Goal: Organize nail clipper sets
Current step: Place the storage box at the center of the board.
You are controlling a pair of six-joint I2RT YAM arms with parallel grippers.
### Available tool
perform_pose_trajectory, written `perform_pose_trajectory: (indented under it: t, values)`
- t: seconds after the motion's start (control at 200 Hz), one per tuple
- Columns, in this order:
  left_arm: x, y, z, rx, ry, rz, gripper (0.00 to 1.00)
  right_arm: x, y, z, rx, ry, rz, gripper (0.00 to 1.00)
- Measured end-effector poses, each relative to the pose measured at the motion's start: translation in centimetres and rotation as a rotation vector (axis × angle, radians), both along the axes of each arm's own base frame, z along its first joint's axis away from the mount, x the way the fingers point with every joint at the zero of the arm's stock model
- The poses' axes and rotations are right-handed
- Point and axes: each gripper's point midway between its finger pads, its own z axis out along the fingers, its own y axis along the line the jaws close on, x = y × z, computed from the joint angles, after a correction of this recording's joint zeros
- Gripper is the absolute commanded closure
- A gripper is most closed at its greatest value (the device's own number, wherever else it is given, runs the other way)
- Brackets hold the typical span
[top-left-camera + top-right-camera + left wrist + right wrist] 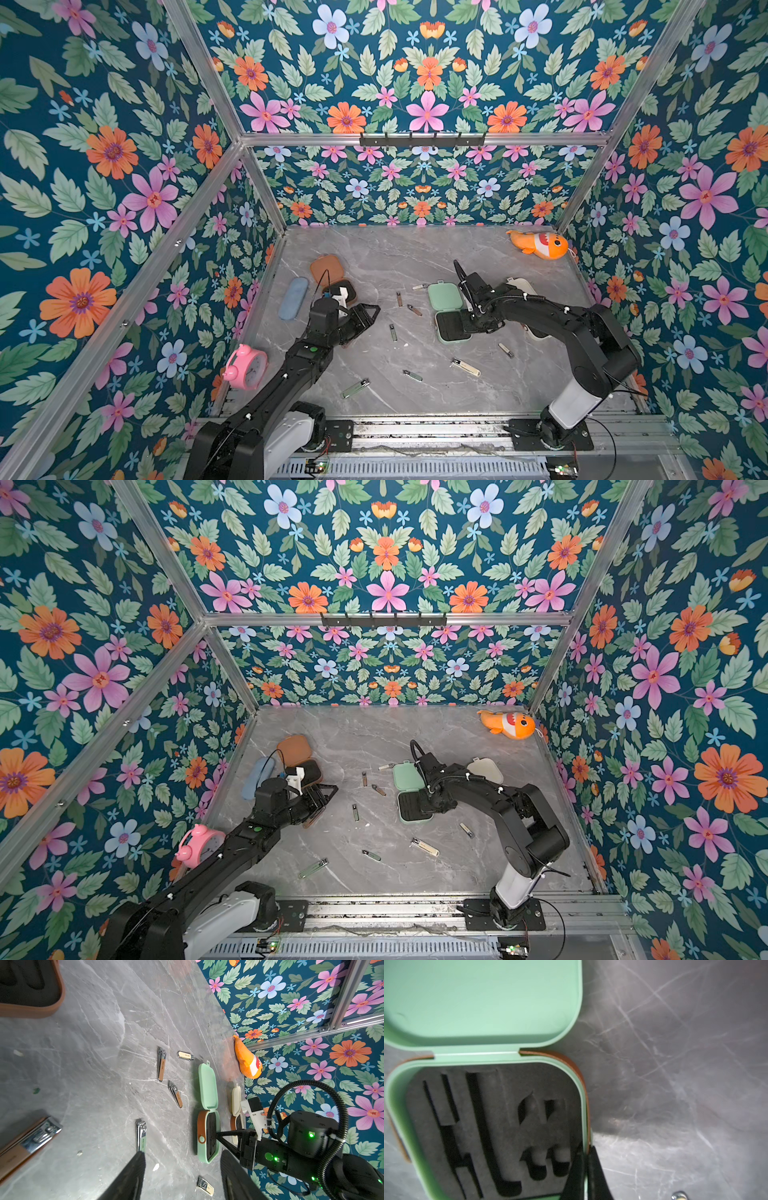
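The mint green case (444,296) lies open in the middle of the table, and its black foam tray (500,1118) has nothing in its slots. My right gripper (586,1169) is shut on the side wall of this case's base, one finger inside and one outside. The brown case (327,269) lies open at the back left. Just in front of it my left gripper (368,320) hovers open with nothing between its fingers (135,1172). The cream case (519,284) is partly hidden behind my right arm. Several slim clippers, such as a green one (141,1136) and a brown one (29,1145), lie loose on the marble.
A pale blue oblong case (293,298) lies by the left wall and a pink alarm clock (245,367) stands at the front left. An orange fish toy (538,244) sits in the back right corner. Flowered walls close in three sides.
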Motion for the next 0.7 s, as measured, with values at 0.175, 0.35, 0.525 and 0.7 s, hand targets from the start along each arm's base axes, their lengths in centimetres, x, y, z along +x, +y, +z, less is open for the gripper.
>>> perform_pose_trajectory:
  t: [0.175,0.35,0.525,0.7]
  values:
    - [0.0,0.5,0.7,0.007,-0.033,0.012,0.39,-0.5,1.1,0.1,-0.025,-0.004,0.064,0.91]
    - [-0.1,0.9,0.5,0.018,-0.024,0.024,0.39,-0.7,1.2,0.4,-0.042,-0.01,0.085,0.6]
    - [0.0,1.3,0.5,0.037,-0.016,0.028,0.39,-0.2,1.9,4.1,-0.02,-0.092,0.087,0.55]
    - [0.2,2.1,0.2,0.079,-0.002,0.047,0.39,-2.1,6.4,6.8,0.027,-0.137,0.172,0.55]
